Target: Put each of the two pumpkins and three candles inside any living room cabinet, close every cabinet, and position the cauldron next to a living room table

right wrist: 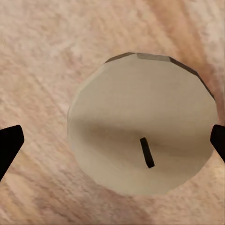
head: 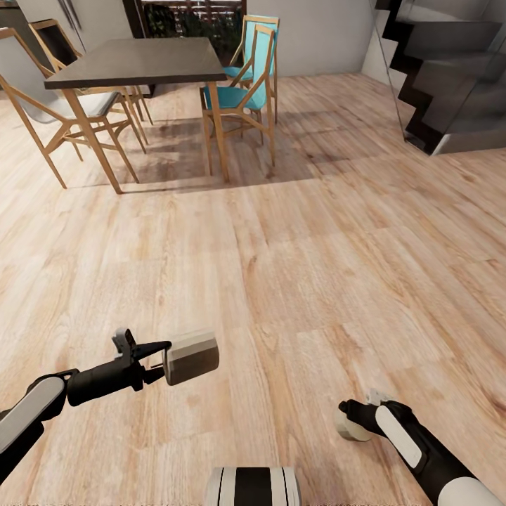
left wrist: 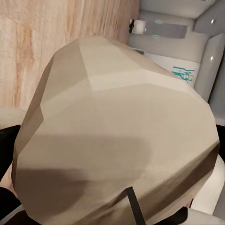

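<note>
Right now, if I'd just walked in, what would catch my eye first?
Each arm carries a beige candle over the bare wood floor: the left gripper holds one candle on its side, and the right gripper grips another candle, its dark wick facing the wrist camera. Farther off to the left stands a dark dining table with teal chairs, and a black staircase rises at the right.

One beige candle (head: pixel 191 357) lies sideways between the left gripper's (head: pixel 163 360) fingers, while another candle (right wrist: pixel 143 123), wick end showing, sits between the right gripper's (head: pixel 349 419) fingers.
</note>
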